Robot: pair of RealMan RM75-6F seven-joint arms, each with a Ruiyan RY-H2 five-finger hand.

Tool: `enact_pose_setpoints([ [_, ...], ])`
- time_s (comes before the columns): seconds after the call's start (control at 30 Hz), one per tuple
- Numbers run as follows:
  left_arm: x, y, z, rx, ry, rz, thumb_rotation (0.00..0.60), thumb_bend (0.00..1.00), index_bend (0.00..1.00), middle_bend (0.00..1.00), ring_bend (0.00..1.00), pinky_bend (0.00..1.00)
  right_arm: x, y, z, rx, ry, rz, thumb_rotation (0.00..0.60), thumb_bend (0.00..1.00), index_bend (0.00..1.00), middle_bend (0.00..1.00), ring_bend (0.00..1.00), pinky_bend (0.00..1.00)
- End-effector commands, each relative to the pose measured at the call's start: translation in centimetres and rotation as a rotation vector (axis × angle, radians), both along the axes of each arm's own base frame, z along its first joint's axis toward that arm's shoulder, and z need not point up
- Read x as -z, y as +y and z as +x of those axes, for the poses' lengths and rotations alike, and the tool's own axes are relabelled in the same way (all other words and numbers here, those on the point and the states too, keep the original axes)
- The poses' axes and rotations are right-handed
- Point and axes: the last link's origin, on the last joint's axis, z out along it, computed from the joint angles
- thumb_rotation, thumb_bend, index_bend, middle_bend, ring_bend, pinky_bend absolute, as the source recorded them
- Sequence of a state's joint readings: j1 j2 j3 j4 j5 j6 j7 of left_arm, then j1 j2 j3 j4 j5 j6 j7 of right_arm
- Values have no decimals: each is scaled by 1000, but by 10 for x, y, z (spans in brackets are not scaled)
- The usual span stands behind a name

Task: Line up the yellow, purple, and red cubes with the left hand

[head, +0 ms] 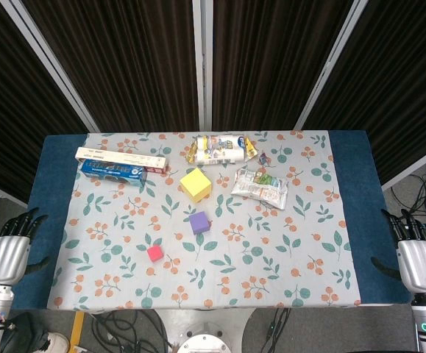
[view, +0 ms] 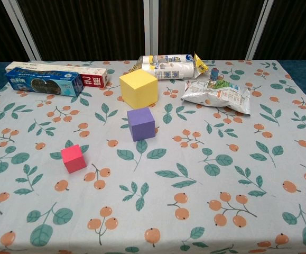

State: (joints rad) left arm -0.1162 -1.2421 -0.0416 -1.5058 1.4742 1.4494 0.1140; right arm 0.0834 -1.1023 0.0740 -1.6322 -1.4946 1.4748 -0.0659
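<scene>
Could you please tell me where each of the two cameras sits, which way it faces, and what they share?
Head view: sits high above the near table edge, looking steeply down on the whole floral tablecloth; the left hand and right hand rest open beside the table's sides.
Chest view: sits low at the near edge, facing forward across the cloth toward the dark curtain; no part of the robot shows.
Shared: the large yellow foam cube, the purple foam cube, the small red foam cube, the blue box and the silver snack bag.

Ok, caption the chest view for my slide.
Yellow cube, purple cube and red cube await lining up.
</scene>
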Motion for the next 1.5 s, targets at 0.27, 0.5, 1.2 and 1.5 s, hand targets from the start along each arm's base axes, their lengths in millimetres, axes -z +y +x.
enact_pose_setpoints([
  [0.27, 1, 2, 4, 5, -4, 6, 600, 64, 239, 198, 153, 189, 0, -1, -1, -1, -2, 1, 600, 52, 78, 181, 19, 137],
  [0.5, -1, 10, 9, 36, -3, 21, 600, 65, 239, 201, 153, 189, -4, -1, -3, -3, 4, -12, 600, 53, 78, 181, 19, 137],
  [1.2, 25, 153, 96, 250, -218, -185, 600, 79, 239, 201, 153, 217, -7, -7, 11, -68, 21, -1, 600, 54, 78, 181, 20, 137],
  [1.5, 58, 209, 152, 219, -361, -309, 600, 51, 239, 202, 153, 218, -8, -4, 13, -71, 29, 5, 600, 54, 78, 181, 20, 137],
])
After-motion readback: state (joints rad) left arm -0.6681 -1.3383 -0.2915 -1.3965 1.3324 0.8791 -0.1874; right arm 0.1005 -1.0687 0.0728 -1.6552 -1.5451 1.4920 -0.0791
